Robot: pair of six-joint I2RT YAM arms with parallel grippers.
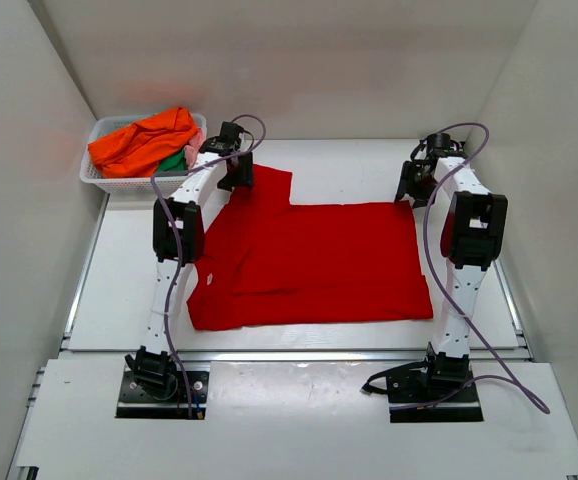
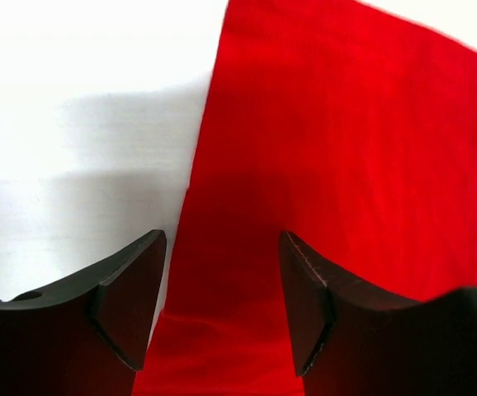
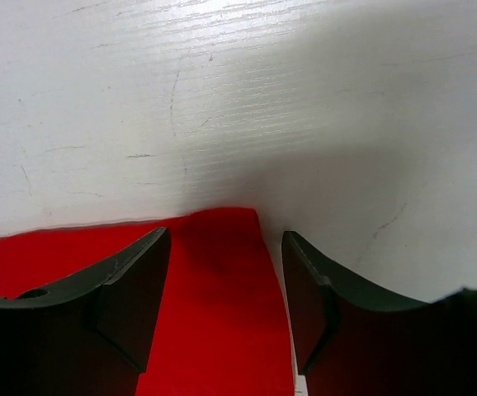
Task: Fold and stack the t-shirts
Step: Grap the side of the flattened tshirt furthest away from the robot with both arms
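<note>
A bright red t-shirt [image 1: 319, 260] lies spread flat on the white table, a sleeve pointing to the far left. My left gripper [image 1: 235, 176] is open over that far-left sleeve; in the left wrist view the red cloth [image 2: 321, 140] lies between and beyond the spread fingers [image 2: 131, 297]. My right gripper [image 1: 410, 188] is open over the shirt's far-right corner; that corner [image 3: 222, 272] shows between its fingers [image 3: 304, 297]. Neither gripper holds cloth. An orange t-shirt [image 1: 144, 140] lies in the basket over a green one [image 1: 174, 161] and a pink one [image 1: 194, 146].
A white mesh basket [image 1: 104, 178] stands at the far left corner of the table. White walls close in the table on the left, back and right. Bare table [image 1: 129, 280] shows left of the shirt and beyond it [image 1: 349, 170].
</note>
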